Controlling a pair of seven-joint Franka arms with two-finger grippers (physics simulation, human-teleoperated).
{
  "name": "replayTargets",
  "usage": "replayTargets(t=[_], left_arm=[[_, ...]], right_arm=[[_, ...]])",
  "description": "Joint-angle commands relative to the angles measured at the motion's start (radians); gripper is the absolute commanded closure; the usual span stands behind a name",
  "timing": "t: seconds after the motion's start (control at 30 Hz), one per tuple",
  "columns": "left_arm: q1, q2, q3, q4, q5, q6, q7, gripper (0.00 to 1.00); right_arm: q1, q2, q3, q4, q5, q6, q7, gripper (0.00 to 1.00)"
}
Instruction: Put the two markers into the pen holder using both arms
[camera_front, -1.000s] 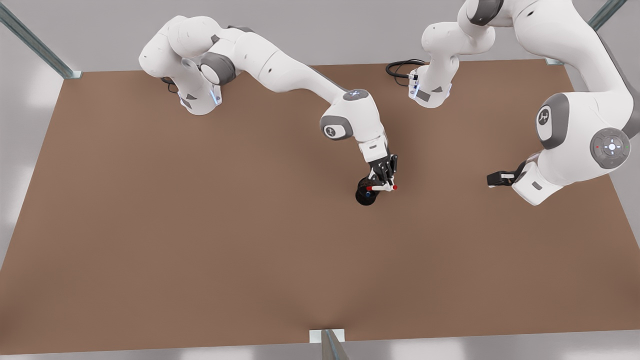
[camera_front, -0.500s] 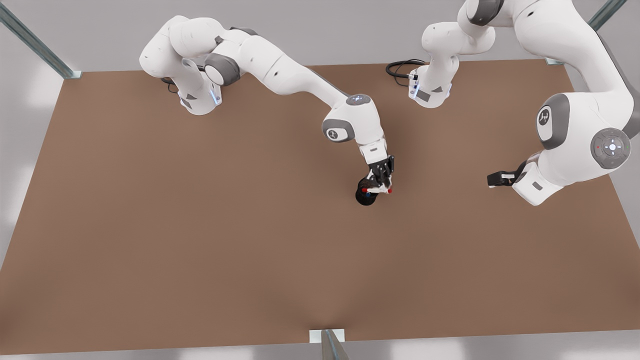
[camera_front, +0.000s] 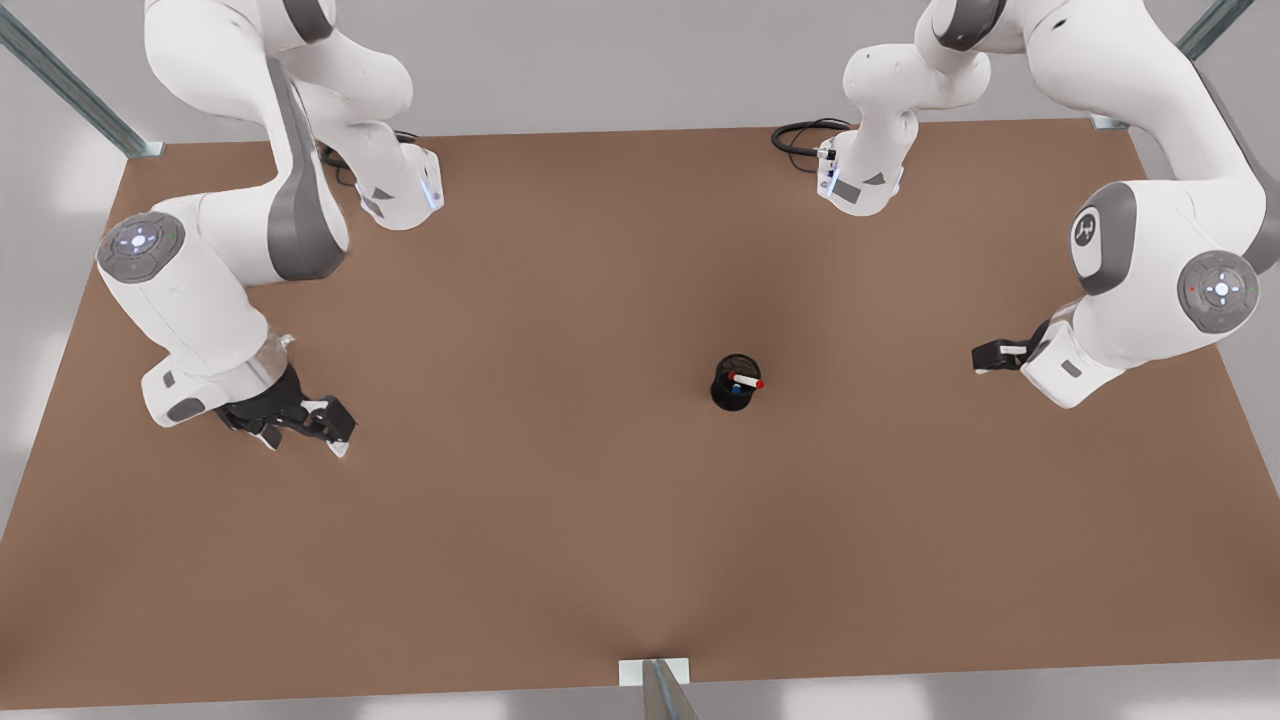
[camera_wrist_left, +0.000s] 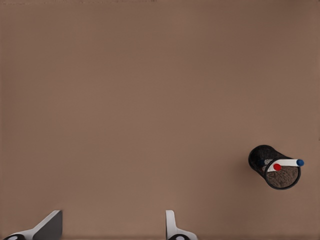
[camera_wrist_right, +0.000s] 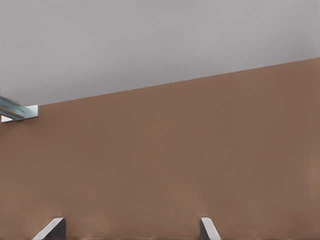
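seemingly the job is done: the red marker (camera_front: 747, 381) and the blue marker (camera_wrist_left: 290, 163) both stand in the pen holder (camera_front: 735, 381), near the middle of the table (camera_front: 560, 520). nothing looks left to do. the left gripper (camera_front: 300, 420) waits near the table's left edge, fingers spread and empty; the right gripper (camera_front: 990, 355) near the right edge shows parted, empty fingers (camera_wrist_right: 207, 229) too.

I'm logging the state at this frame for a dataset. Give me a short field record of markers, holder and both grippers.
red-capped marker: in the pen holder, leaning on the rim
blue-capped marker: in the pen holder, tilted
pen holder: upright, mid table
left gripper: open, empty, at the front view's left, away from holder
right gripper: open, empty, waits at the front view's right
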Motion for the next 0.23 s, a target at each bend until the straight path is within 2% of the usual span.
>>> replayTargets(t=[0.0,0.03,0.07,0.2], left_arm=[[0.000,-0.001,0.001,0.001,0.002,-0.004,0.006,0.00],[0.000,-0.001,0.001,0.001,0.002,-0.004,0.007,0.00],[0.000,-0.001,0.001,0.001,0.002,-0.004,0.007,0.00],[-0.007,-0.001,0.001,0.001,0.005,-0.004,0.006,0.00]], right_arm=[[-0.017,-0.002,-0.045,-0.026,0.052,-0.233,-0.370,0.00],[-0.029,-0.028,-0.003,-0.101,0.067,-0.134,-0.395,0.00],[-0.044,-0.026,0.024,-0.067,0.021,-0.143,-0.417,0.00],[-0.052,-0.029,0.025,-0.084,0.024,-0.153,-0.407,0.00]])
